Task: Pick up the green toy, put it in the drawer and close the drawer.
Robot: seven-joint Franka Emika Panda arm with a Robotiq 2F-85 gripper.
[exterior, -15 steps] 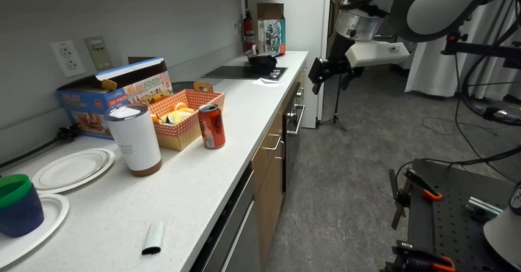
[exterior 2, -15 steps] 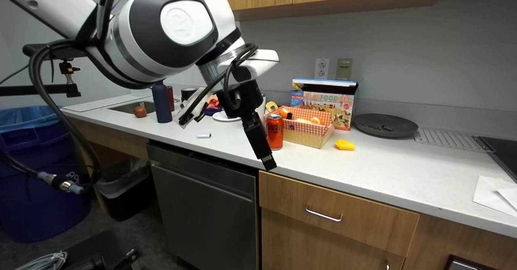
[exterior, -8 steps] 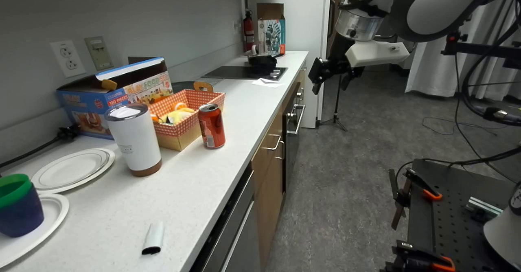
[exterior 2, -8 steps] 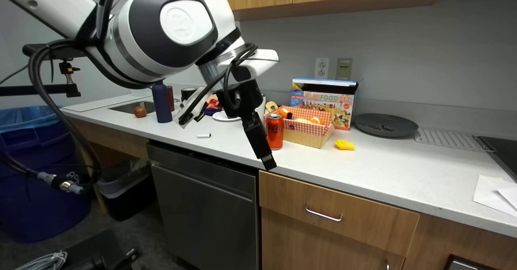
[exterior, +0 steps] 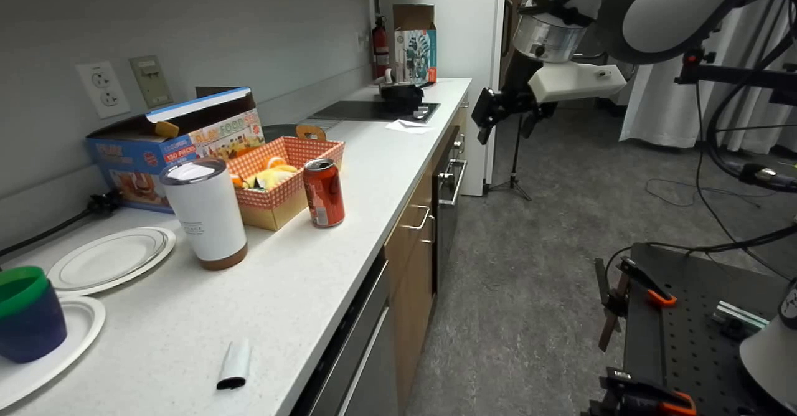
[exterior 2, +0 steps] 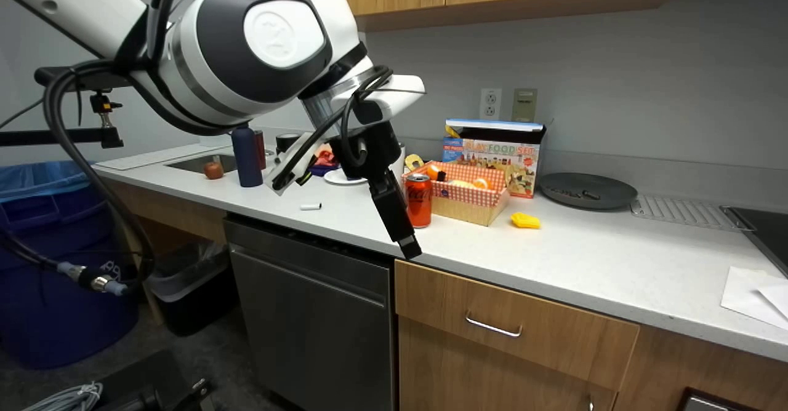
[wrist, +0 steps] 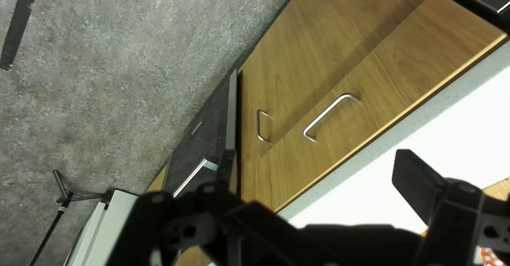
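The white counter [exterior 2: 615, 257] carries a basket [exterior 2: 462, 210], can [exterior: 324, 193] and tumbler [exterior: 208, 220].

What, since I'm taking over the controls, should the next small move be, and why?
Perhaps turn the open tool slightly toward the counter to look for the green toy: the tool holds nothing, that toy can't be made out in any view, and the drawer seems shut or nearly so.
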